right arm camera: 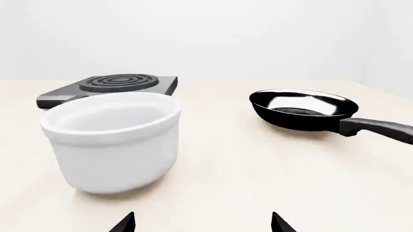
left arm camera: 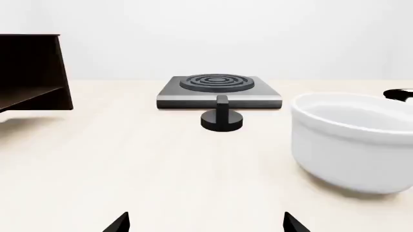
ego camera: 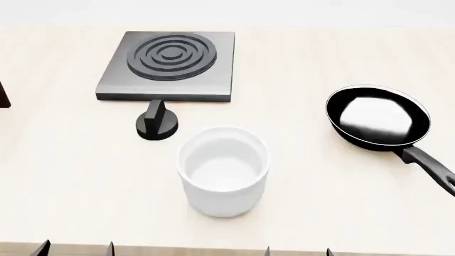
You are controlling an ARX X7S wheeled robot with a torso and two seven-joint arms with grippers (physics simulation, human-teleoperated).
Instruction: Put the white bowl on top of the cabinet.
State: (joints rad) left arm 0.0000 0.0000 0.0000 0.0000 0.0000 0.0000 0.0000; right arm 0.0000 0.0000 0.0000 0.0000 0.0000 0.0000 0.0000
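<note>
The white bowl (ego camera: 224,169) stands upright and empty on the pale table, near its front middle. It also shows in the left wrist view (left arm camera: 355,140) and in the right wrist view (right arm camera: 113,140). The dark-brown cabinet (left arm camera: 32,72) stands at the far left; in the head view only a sliver (ego camera: 3,95) shows at the left edge. My left gripper (ego camera: 76,249) is open and empty at the front edge, left of the bowl. My right gripper (ego camera: 297,252) is open and empty, right of the bowl. Only the fingertips show.
A grey stove plate (ego camera: 168,66) with black rings stands at the back, with a black knob (ego camera: 157,125) in front of it, just behind-left of the bowl. A black frying pan (ego camera: 378,117) lies at the right, its handle pointing front-right.
</note>
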